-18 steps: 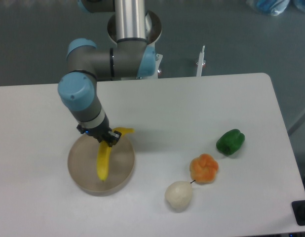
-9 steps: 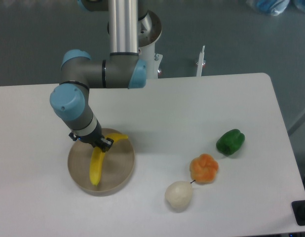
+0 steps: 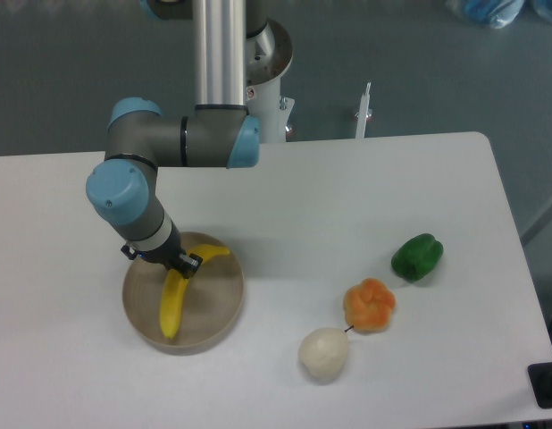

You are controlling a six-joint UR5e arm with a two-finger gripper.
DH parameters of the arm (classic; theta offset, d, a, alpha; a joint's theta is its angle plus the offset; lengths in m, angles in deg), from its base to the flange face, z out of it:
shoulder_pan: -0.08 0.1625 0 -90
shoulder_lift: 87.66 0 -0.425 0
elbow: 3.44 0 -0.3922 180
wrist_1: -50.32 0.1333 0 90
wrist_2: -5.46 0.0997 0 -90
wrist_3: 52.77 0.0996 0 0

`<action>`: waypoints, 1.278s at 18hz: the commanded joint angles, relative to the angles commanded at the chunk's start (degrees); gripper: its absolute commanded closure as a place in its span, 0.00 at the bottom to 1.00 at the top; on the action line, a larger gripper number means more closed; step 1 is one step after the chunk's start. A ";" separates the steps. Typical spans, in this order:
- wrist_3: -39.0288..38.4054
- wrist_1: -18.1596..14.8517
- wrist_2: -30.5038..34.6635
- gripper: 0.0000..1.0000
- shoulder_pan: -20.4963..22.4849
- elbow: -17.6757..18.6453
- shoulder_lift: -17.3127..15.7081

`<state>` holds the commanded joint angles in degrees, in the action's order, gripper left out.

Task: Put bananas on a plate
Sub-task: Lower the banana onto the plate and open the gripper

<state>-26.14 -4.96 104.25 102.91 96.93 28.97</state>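
A bright yellow, gently curved banana (image 3: 175, 300) lies across a round, flat beige-tan plate (image 3: 221, 310) at the lower left of the frame, its stem end reaching toward the plate's upper right rim. The robot's dark two-finger gripper (image 3: 181, 265) sits directly over the banana's upper half; whether its fingers clasp the fruit or stand apart from it cannot be told. To the right on the white table (image 3: 294, 197), well apart from the plate, sit a whitish lump (image 3: 323, 353), a round orange fruit (image 3: 370, 304) and a green bell pepper (image 3: 417, 256), strung diagonally toward the right edge.
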 joint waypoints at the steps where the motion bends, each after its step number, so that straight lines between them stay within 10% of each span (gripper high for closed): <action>1: 0.00 -0.09 0.00 0.59 -0.09 0.00 0.00; 16: 0.00 -0.09 0.97 0.54 -0.79 0.18 0.26; 23: 0.35 0.00 1.23 0.27 -0.70 -0.26 -0.26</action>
<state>-25.79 -4.96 105.48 102.21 96.66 28.71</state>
